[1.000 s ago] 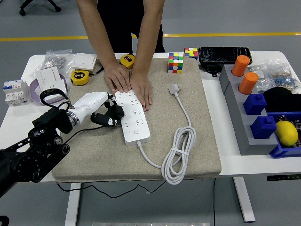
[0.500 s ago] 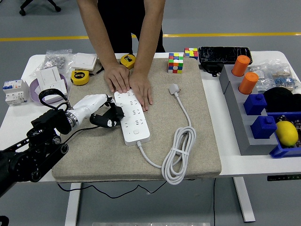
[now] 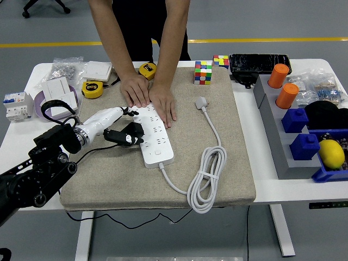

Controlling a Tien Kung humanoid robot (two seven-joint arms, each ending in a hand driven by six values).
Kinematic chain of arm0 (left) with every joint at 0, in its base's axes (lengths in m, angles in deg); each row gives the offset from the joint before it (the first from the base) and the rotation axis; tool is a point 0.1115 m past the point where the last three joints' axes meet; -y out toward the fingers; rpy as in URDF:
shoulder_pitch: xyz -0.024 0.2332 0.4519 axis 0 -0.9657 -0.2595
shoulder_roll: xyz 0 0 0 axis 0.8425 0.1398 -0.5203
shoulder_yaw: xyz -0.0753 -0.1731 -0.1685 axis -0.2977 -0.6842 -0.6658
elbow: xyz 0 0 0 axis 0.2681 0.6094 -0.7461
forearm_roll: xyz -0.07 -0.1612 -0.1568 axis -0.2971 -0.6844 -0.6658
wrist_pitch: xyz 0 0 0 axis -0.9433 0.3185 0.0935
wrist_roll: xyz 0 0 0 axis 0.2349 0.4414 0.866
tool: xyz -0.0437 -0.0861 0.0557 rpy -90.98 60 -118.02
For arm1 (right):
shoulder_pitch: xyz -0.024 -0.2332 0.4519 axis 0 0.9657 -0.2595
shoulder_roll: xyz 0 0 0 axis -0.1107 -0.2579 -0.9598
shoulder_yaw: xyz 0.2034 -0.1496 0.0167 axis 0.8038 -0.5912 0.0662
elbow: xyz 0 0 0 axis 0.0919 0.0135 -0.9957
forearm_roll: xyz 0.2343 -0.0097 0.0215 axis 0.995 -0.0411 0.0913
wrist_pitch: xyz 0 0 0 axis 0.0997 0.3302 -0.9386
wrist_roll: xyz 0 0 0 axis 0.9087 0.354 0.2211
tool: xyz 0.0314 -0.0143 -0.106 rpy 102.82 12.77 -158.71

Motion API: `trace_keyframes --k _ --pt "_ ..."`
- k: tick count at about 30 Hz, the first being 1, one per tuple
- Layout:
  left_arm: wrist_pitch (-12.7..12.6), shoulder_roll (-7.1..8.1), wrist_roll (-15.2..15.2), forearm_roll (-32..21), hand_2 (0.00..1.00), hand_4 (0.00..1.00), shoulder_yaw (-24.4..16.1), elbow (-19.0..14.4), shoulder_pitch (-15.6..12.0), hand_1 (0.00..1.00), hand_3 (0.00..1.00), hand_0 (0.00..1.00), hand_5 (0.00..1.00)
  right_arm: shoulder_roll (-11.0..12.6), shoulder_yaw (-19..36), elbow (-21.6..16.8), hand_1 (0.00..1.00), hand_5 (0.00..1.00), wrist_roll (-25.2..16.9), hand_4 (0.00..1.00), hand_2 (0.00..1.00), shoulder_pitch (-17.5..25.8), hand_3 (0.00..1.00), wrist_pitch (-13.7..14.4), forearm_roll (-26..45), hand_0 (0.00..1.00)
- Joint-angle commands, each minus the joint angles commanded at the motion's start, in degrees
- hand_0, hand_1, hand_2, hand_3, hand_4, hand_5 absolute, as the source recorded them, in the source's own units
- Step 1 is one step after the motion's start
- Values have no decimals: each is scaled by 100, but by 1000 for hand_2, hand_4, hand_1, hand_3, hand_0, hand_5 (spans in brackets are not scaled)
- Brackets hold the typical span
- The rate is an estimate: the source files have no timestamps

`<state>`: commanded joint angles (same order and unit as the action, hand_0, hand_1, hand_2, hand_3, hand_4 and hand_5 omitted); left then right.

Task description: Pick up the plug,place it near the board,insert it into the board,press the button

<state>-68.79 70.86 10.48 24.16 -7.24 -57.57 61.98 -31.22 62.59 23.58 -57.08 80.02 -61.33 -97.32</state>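
Note:
A white power strip (image 3: 156, 140) lies on the beige mat (image 3: 109, 179), its long side running away from me. A person's two hands (image 3: 149, 95) press flat on its far end. My left hand (image 3: 123, 129) is open by a black plug (image 3: 133, 132), which is at the strip's left edge, about midway along and touching or just over the sockets. The plug's black cable (image 3: 100, 148) trails back to the left. The strip's own white cord (image 3: 206, 174) lies coiled to the right, ending in a white plug (image 3: 201, 101).
Two yellow tape measures (image 3: 92, 89), white boxes and a purple dish (image 3: 41, 106) lie at the left. Rubik's cubes (image 3: 203, 72) stand at the mat's far edge. A grey rack (image 3: 274, 141) with orange and blue blocks and a lemon (image 3: 331, 153) fills the right.
My left forearm has drawn slightly left and down while the black plug has stayed about where it was, at the strip's left edge. The person's hands have stayed put.

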Motion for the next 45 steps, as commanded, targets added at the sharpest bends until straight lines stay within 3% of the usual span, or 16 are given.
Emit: trace_keyframes --k 3,5,6,11,15,18,20,22,26,31,37,45 --pt "72 -37 -26 -245 930 998 -266 -198 -163 974 936 861 863 -6 1 0 696 986 -2 998 706 1 749 -1 3 788" --pt "-83 -127 23 -612 930 998 -574 -432 -379 974 936 861 863 -12 7 0 696 986 0 998 706 6 749 -3 -4 788" --pt "-210 -200 70 -792 971 998 -717 -550 -495 998 939 902 998 -16 12 0 695 984 1 998 706 11 748 -4 -11 788" --pt "-1320 -793 307 -1974 971 998 -1612 -1462 -1344 998 939 902 998 -42 41 0 695 984 8 998 706 41 748 -11 -40 788" --pt "-2197 -1164 561 -2833 953 998 -1960 -2074 -1947 984 912 914 998 -58 23 0 694 984 -5 998 704 47 748 -14 -23 787" --pt "-2899 -1190 600 -3120 922 998 -2010 -2449 -2418 969 868 922 998 -58 21 0 695 984 -12 998 705 51 749 -11 -17 788" --pt "-3091 -1097 552 -3127 922 998 -1942 -2547 -2679 969 868 922 998 -59 53 0 695 984 -2 998 705 67 749 -16 -52 788" --pt "-3025 -995 517 -3215 922 998 -1859 -2494 -2885 969 868 922 998 -59 92 0 695 984 15 998 705 90 749 -24 -98 788" --pt "-2790 -930 610 -3388 946 998 -1801 -2402 -3149 983 873 975 998 -57 50 0 694 983 5 998 706 91 748 -25 -71 788" --pt "-2628 -845 817 -3290 941 998 -1551 -2392 -3298 979 874 993 998 -51 -45 0 695 983 -17 998 706 71 748 -19 -3 787" --pt "-2554 -766 998 -2908 932 998 -1078 -2350 -3272 976 869 998 998 -40 5 0 695 983 9 998 706 92 747 -29 -76 787" --pt "-2431 -694 914 -2697 931 998 -595 -2033 -3040 977 868 998 998 -29 0 0 694 983 1 998 706 86 748 -27 -59 787"
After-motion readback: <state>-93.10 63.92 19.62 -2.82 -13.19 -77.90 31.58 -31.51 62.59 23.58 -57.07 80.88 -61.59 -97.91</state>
